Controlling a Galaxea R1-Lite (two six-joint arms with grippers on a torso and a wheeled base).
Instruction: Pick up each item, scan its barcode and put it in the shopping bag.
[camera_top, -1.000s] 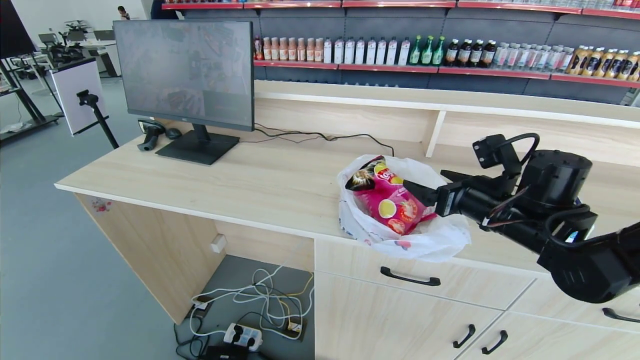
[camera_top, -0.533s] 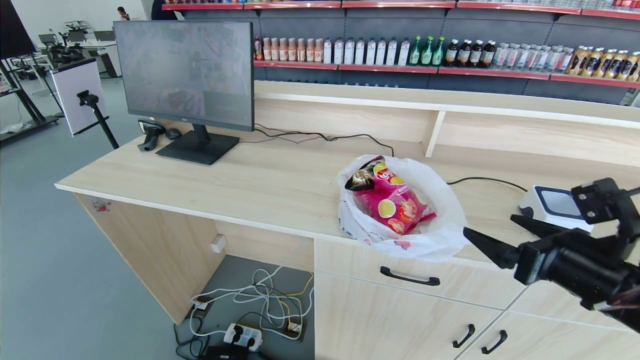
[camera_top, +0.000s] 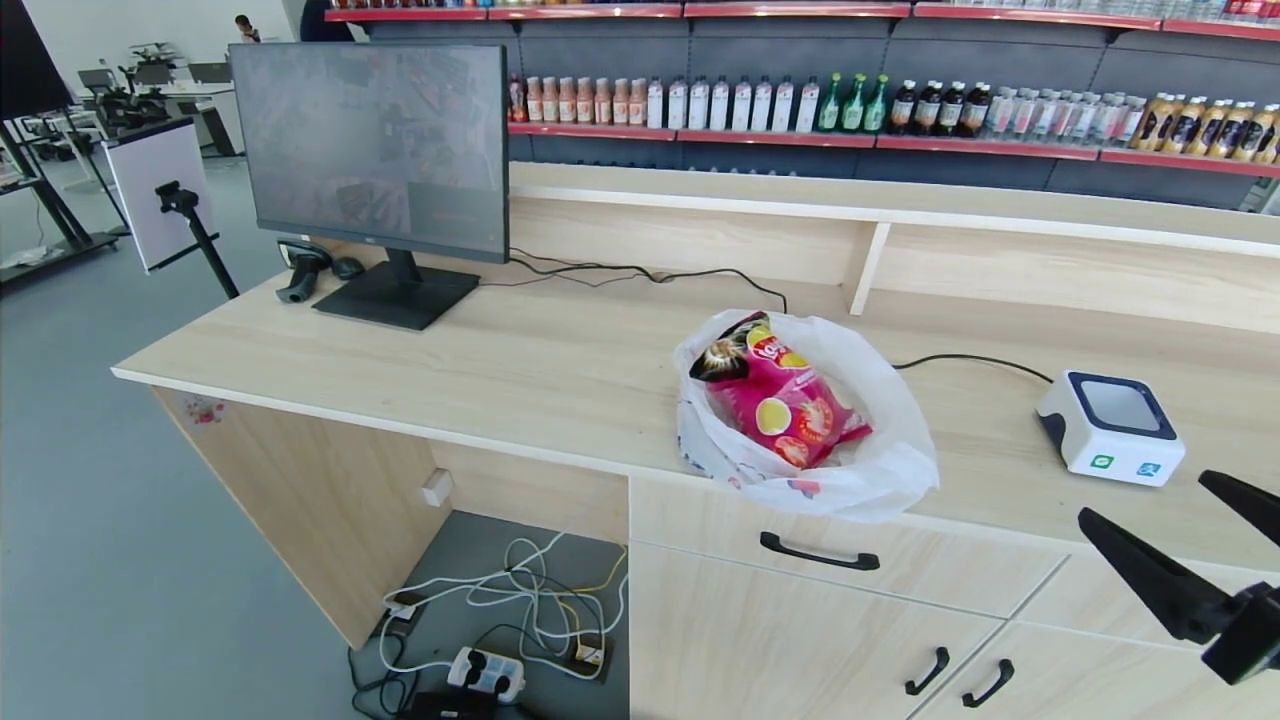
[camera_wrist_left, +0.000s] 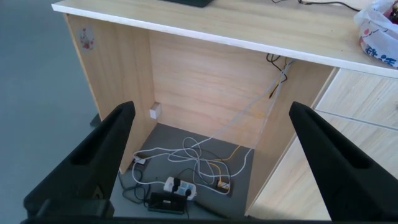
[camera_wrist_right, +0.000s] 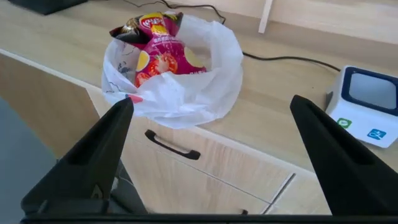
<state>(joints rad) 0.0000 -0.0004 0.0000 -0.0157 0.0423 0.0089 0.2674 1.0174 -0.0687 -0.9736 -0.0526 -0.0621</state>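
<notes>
Our right claw (camera_wrist_right: 211, 102), spread empty, faces the chips (camera_wrist_right: 163, 51) in the shopping bag (camera_wrist_right: 214, 84); left claw (camera_wrist_left: 211, 106), likewise, faces floor cables (camera_wrist_left: 198, 157).

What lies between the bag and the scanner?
Bare counter, with a black cable running along its far side toward the scanner; the head view shows it.

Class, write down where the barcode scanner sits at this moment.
In the head view the barcode scanner sits on the wooden counter at the robot's right, to the right of the white shopping bag and apart from it.
</notes>
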